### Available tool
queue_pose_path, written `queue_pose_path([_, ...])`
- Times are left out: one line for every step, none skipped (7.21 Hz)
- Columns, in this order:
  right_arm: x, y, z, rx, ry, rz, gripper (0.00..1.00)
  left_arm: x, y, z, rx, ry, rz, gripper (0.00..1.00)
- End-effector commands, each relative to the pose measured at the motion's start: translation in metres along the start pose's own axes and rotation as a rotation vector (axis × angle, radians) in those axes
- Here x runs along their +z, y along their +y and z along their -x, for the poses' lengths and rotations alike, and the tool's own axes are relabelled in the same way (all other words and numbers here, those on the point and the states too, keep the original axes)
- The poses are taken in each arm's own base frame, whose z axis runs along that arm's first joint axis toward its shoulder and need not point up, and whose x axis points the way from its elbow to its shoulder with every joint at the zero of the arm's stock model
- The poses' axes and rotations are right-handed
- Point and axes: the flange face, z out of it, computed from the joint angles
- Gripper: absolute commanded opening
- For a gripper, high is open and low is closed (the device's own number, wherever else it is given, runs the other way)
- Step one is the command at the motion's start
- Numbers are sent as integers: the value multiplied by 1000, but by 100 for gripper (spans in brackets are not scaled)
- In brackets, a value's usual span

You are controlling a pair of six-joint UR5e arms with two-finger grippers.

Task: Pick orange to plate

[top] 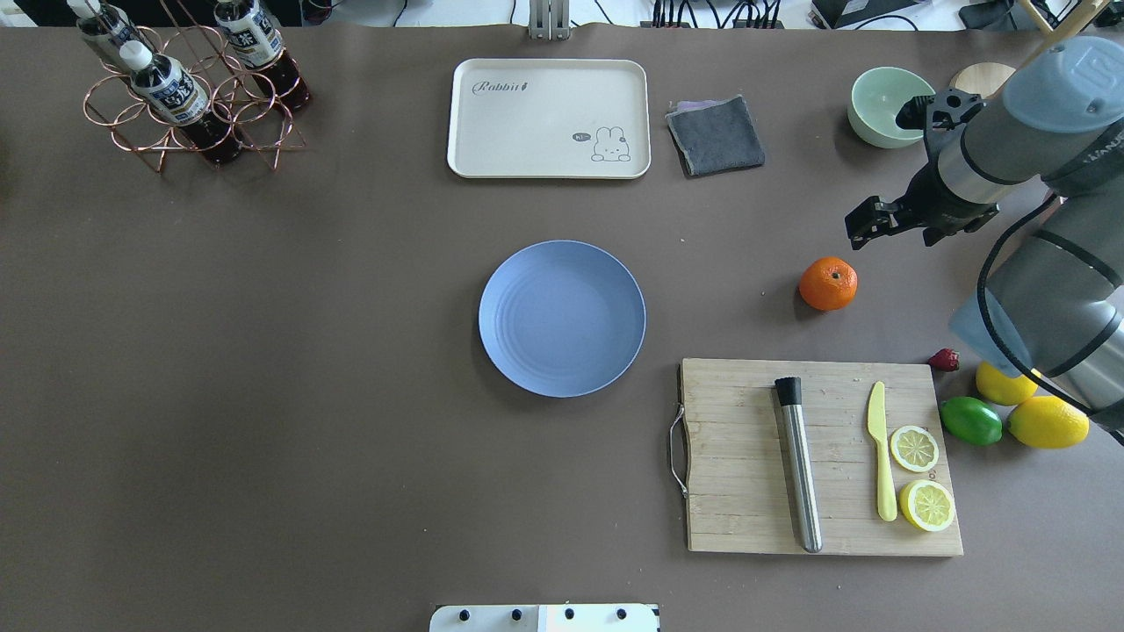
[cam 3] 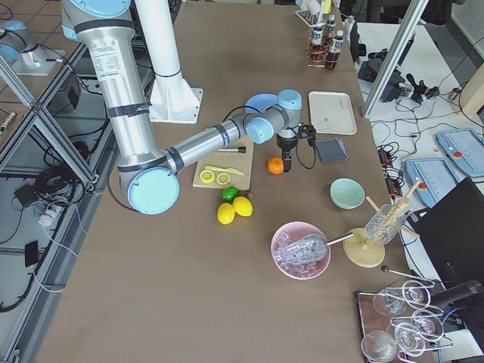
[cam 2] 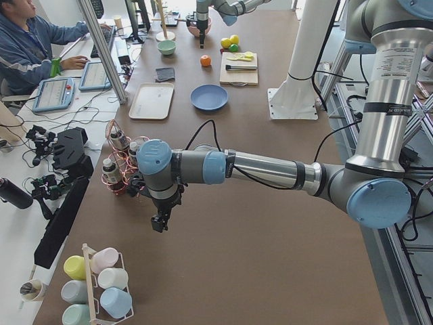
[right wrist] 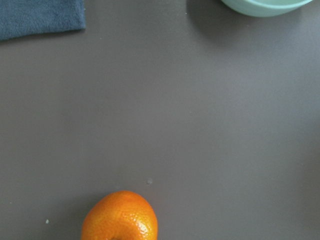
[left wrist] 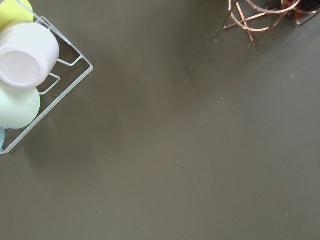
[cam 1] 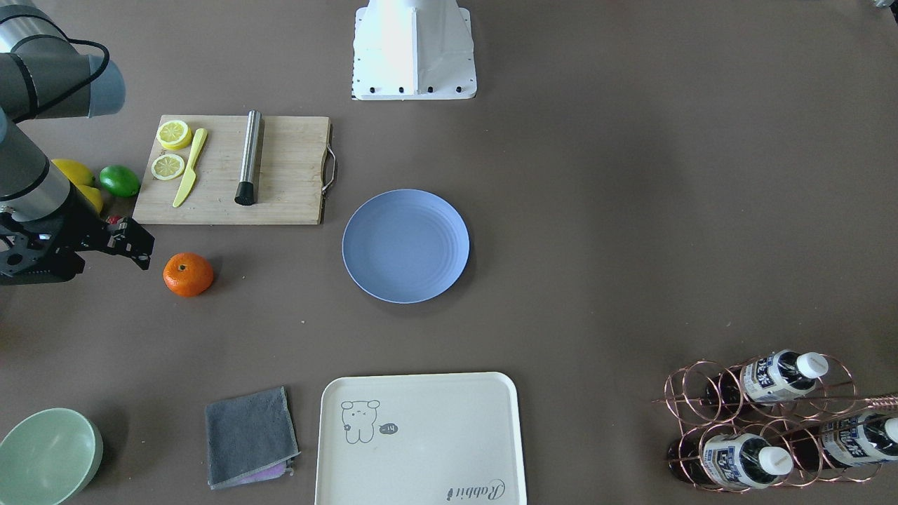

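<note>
The orange [top: 828,283] lies on the brown table between the cutting board and the grey cloth, and shows at the bottom edge of the right wrist view [right wrist: 120,217]. The pale-blue plate [top: 562,318] sits empty at the table's middle, well to the orange's left. My right gripper [top: 865,224] hovers just beyond the orange, a little to its right, open and holding nothing. My left gripper [cam 2: 160,222] hangs over bare table near the bottle rack, far from both. It shows only in the exterior left view, so I cannot tell its state.
A wooden cutting board [top: 746,456] carries a steel cylinder, a yellow knife and two lemon slices. Two lemons and a lime [top: 970,420] lie to its right. At the far edge are a green bowl [top: 882,105], grey cloth [top: 716,133], cream tray [top: 549,118] and bottle rack [top: 189,88].
</note>
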Motion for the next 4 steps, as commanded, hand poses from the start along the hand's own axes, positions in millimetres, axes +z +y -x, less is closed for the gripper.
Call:
queue_pose_path([28, 16, 40, 8, 11, -2, 100, 12, 14, 0, -19, 79, -6, 98])
queue_pose_path([41, 18, 42, 9, -1, -6, 100, 14, 18, -3, -23, 114, -16, 98])
queue_pose_path([60, 15, 37, -2, -22, -18, 100, 14, 22, -5, -22, 122, -20, 98])
queue_pose_path([77, 13, 29, -8, -30, -21, 100, 16, 25, -5, -24, 125, -18, 98])
